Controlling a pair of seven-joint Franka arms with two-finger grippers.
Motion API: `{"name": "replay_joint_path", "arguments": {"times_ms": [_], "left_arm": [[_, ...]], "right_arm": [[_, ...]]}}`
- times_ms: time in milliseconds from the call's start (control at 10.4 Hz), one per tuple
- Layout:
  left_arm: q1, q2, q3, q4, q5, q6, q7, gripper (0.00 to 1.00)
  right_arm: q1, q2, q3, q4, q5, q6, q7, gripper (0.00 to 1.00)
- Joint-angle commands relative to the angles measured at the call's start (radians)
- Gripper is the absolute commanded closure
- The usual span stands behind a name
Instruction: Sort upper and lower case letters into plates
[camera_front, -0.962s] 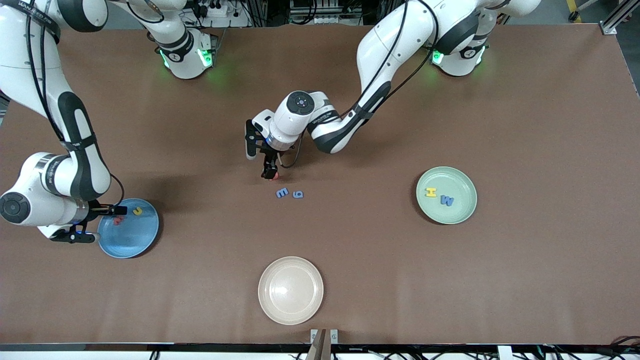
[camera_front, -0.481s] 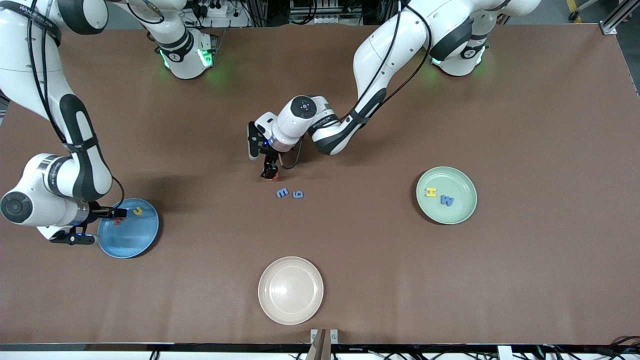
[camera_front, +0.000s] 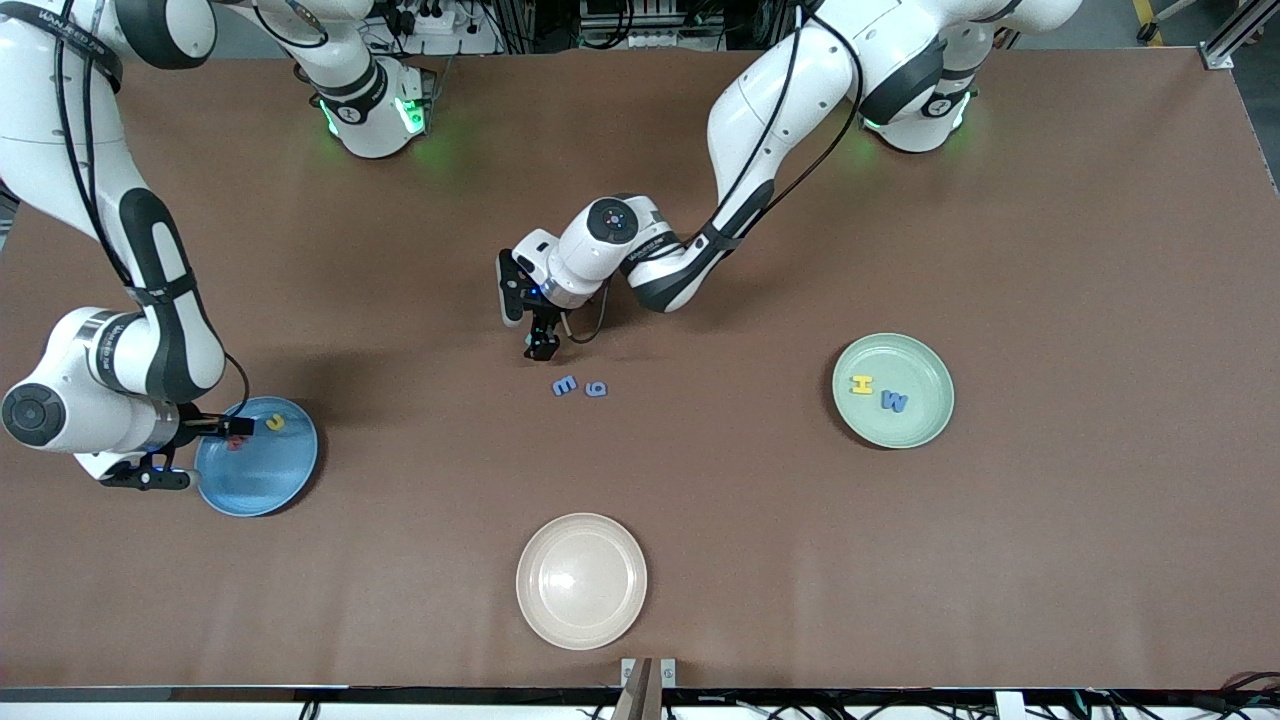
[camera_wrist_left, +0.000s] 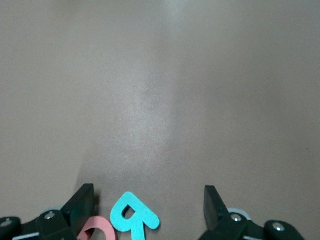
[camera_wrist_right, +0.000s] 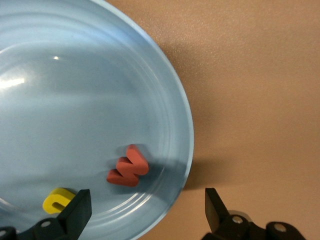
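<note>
My left gripper (camera_front: 541, 351) is open and low over the table's middle, with a teal letter (camera_wrist_left: 133, 216) lying between its fingers and a pink-red letter (camera_wrist_left: 95, 229) by one finger. Two blue letters (camera_front: 579, 386) lie on the table just nearer the front camera. The mint green plate (camera_front: 930, 360) toward the left arm's end holds a yellow letter (camera_front: 861, 384) and a blue letter (camera_front: 894, 402). My right gripper (camera_front: 236, 428) is open over the rim of the light blue plate (camera_front: 260, 485), which holds a red letter (camera_wrist_right: 127, 171) and a yellow letter (camera_front: 275, 423), also in the right wrist view (camera_wrist_right: 58, 199).
A cream-beige plate (camera_front: 581, 580) lies near the table's front edge, nearer the front camera than the blue letters. Bare brown table lies between the plates.
My left gripper has edged slightly toward the left arm's end and lowered over the letters; its arm has shifted a little. The right arm has stayed nearly still.
</note>
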Motion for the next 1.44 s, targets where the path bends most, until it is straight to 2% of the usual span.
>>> {"name": "replay_joint_path", "arguments": {"times_ms": [0,385,962,1155,1251,1347], "left_arm": [[0.006,-0.004,-0.003,-0.003,-0.035,0.012,0.036,0.15],[0.012,-0.004,-0.003,-0.011,-0.035,0.012,0.037,0.26],[0.03,-0.012,-0.006,-0.06,-0.044,0.012,0.031,0.26],[0.032,-0.012,-0.006,-0.069,-0.058,0.012,0.031,0.28],[0.033,-0.012,-0.006,-0.077,-0.06,0.012,0.031,0.34],[0.035,-0.013,-0.006,-0.078,-0.06,0.012,0.03,0.36]], "right_arm": [[-0.009,0.01,0.011,0.017,-0.022,0.0,0.006,0.0],[-0.009,0.01,0.011,0.017,-0.022,-0.002,0.006,0.0],[-0.009,0.011,0.011,0.017,-0.024,0.0,0.003,0.0],[-0.011,0.013,0.011,0.017,-0.024,0.0,0.0,0.0],[-0.012,0.013,0.011,0.017,-0.024,0.0,0.0,0.0],[-0.012,0.013,0.011,0.017,-0.025,0.0,-0.002,0.0]]}}
